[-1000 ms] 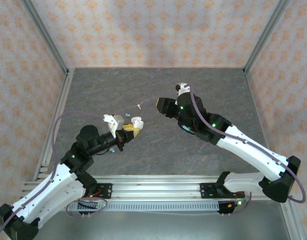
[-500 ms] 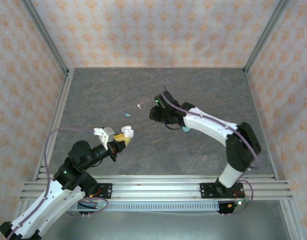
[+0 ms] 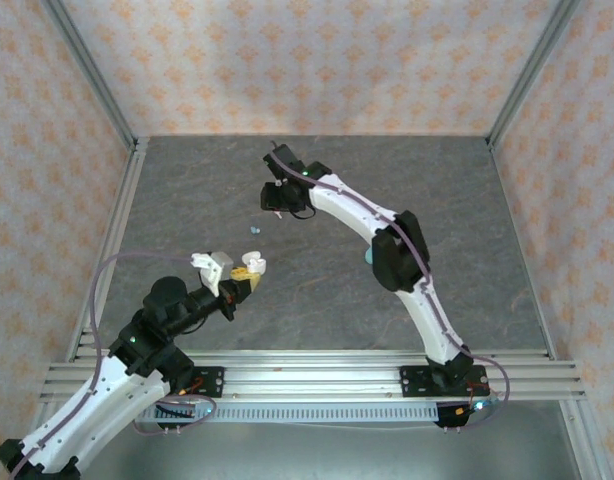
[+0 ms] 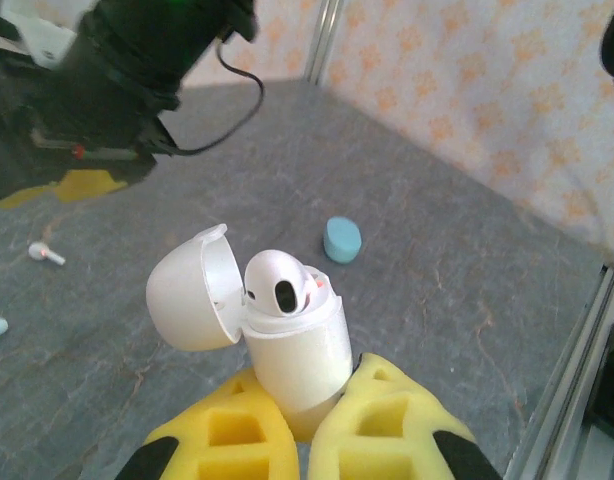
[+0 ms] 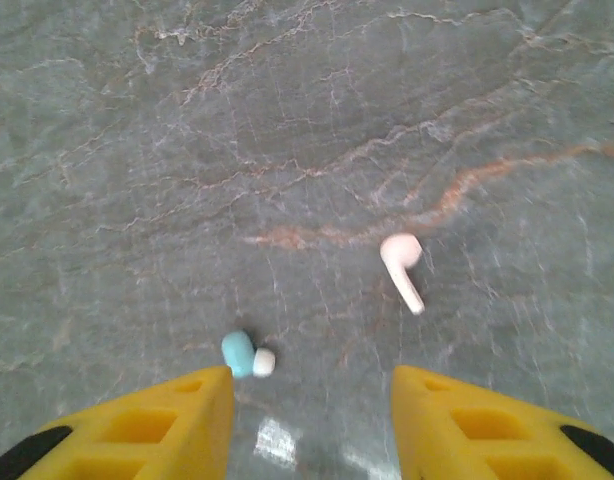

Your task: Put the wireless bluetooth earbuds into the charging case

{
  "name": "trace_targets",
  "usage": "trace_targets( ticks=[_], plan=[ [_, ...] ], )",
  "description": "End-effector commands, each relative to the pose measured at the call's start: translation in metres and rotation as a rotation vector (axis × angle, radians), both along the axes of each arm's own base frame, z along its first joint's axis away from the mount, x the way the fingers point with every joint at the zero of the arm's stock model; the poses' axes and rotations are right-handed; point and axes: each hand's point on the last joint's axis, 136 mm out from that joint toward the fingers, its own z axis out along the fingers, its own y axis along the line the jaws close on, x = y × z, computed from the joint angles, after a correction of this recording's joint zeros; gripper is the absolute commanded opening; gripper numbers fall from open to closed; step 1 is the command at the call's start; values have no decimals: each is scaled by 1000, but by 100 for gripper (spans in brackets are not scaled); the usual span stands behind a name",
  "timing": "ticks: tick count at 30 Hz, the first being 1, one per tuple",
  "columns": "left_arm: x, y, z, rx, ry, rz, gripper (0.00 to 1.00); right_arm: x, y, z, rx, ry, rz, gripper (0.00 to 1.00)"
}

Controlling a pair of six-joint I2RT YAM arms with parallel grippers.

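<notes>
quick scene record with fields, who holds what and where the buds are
left pincer: shut on white charging case, lid open
in case: seated white earbud
right pincer: open, holding nothing, over the table
loose on table: stemmed white earbud and teal earbud, apart, ahead of the right pincer's fingers
also on table: teal round object

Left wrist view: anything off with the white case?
Nothing damaged. The white case is gripped low by the left jaws, lid open, one white bud seated with its head above the rim. A second white bud and a teal bud lie loose on the table, not yet in a case.
</notes>
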Motion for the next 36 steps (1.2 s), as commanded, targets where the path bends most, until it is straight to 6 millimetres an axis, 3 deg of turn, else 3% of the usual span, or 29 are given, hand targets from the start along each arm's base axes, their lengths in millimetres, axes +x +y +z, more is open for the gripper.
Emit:
trace_targets(
  ticks=[1, 7, 12, 26, 36],
  plan=[
    [-5, -5, 17, 43, -33, -55, 0, -1, -15, -20, -148, 18, 91, 46],
    [0, -9, 19, 27, -26, -51, 0, 17, -19, -37, -218, -25, 106, 45],
    [3, -12, 19, 17, -14, -54, 0, 20, -11, -46, -196, -34, 138, 39],
    [3, -13, 22, 25, -11, -60, 0, 20, -9, -76, -224, -19, 174, 38],
    [6, -16, 25, 24, -7, -66, 0, 22, -22, -73, -267, -19, 163, 17]
  ],
)
